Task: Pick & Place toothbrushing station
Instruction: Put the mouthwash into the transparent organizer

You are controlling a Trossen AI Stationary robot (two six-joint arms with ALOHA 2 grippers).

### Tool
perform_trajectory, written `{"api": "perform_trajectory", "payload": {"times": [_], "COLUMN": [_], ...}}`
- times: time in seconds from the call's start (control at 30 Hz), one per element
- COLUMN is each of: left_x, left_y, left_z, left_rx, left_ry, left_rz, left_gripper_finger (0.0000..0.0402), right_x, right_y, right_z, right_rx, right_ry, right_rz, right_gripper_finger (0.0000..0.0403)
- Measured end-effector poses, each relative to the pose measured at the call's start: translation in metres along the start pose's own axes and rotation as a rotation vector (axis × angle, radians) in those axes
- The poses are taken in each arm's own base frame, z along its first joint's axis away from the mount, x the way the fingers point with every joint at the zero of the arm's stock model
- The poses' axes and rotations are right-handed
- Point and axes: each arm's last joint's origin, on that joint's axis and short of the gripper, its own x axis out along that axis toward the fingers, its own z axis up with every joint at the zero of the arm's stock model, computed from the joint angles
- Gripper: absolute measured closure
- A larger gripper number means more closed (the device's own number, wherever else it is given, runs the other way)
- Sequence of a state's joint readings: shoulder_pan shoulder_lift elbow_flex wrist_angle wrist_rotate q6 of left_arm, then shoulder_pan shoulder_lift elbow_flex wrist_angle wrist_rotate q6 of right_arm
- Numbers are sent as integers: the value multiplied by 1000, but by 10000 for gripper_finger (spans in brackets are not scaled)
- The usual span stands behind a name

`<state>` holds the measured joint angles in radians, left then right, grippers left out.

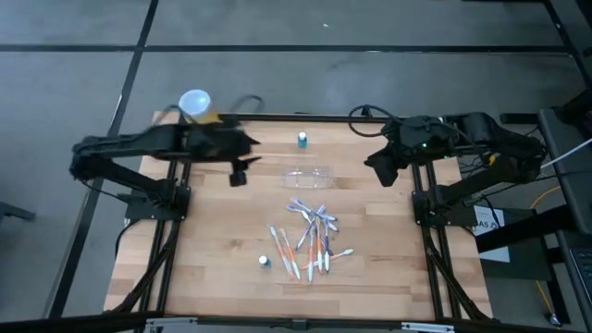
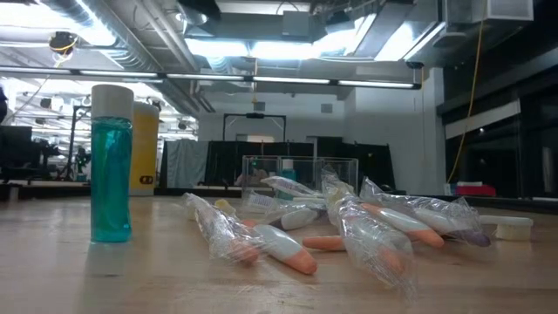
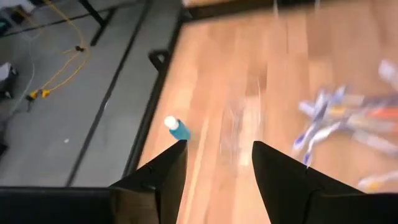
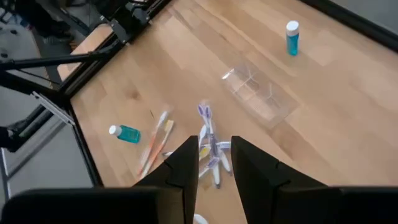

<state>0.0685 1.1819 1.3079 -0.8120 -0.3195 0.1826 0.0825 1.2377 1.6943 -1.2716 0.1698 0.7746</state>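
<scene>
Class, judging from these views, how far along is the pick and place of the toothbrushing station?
Nothing looks done: the toothbrushing station lies on the table untouched. In hand: the left gripper hangs open beside it, the right gripper open on the other side. Left: grasp, lift, place.

The wooden table carries the clear toothbrushing station near its middle, with a small blue bottle beyond it toward the far edge. A heap of wrapped toothbrushes lies closer to the near edge, a second small blue bottle just beside it. A yellow cylinder with a white lid stands at the far left corner.
</scene>
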Motion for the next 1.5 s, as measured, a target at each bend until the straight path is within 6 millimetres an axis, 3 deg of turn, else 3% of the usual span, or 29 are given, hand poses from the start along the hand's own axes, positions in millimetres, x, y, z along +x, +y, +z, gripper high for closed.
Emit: {"api": "perform_trajectory", "payload": {"times": [0.17, 0.37, 0.6, 0.87, 1.1, 1.5], "left_x": [40, 78, 118, 143, 172, 214], "left_y": [-9, 5, 45, 96, 126, 119], "left_z": [2, 8, -3, 16, 23, 1], "left_rx": [155, 161, 58, -11, -138, -125], "left_ry": [89, 13, 65, 33, 53, 356], "left_rz": [-46, -171, -194, -199, -320, -465], "left_gripper_finger": [224, 224, 224, 224, 224, 224], "right_x": [-9, -20, -29, -34, -35, -35], "right_y": [2, 0, -3, -5, -6, -6], "right_z": [-6, -16, -24, -25, -26, -25], "right_rx": [43, 63, 55, 37, 34, 1], "right_ry": [-42, -45, -24, -32, -31, -47], "right_rz": [-8, -20, -22, -4, -1, -13], "right_gripper_finger": [304, 304, 304, 304, 304, 305]}}
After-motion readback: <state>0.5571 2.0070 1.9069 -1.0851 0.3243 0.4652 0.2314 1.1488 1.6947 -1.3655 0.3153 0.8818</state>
